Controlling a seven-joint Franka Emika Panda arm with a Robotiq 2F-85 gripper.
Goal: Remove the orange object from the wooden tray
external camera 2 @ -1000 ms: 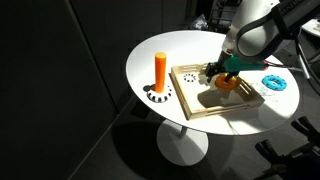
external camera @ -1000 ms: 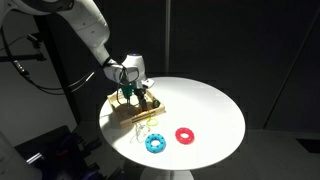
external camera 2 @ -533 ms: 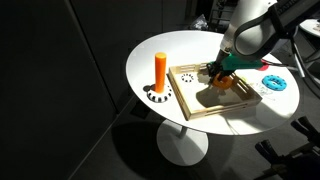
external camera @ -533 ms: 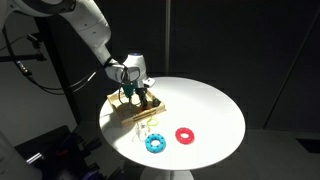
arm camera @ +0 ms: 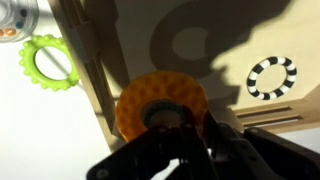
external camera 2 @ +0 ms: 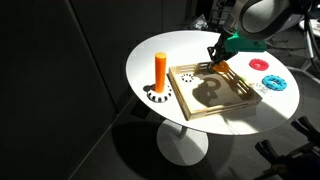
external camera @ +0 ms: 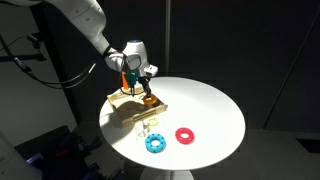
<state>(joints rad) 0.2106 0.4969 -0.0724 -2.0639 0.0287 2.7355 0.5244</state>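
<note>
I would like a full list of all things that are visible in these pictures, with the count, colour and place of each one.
table: one, white, round, under everything
wooden tray: one, light wood, on the table
orange object: one, orange, ring-shaped, held above the tray
orange peg: one, orange, upright on the table beside the tray
black-and-white rings: two, one at the peg's foot, one in the tray
red ring: one, red, on the table
blue ring: one, blue, beside the red ring
green ring: one, green, on the table by the tray's rim
arm: one, white
gripper: one, dark, fingers shut on the orange object
</note>
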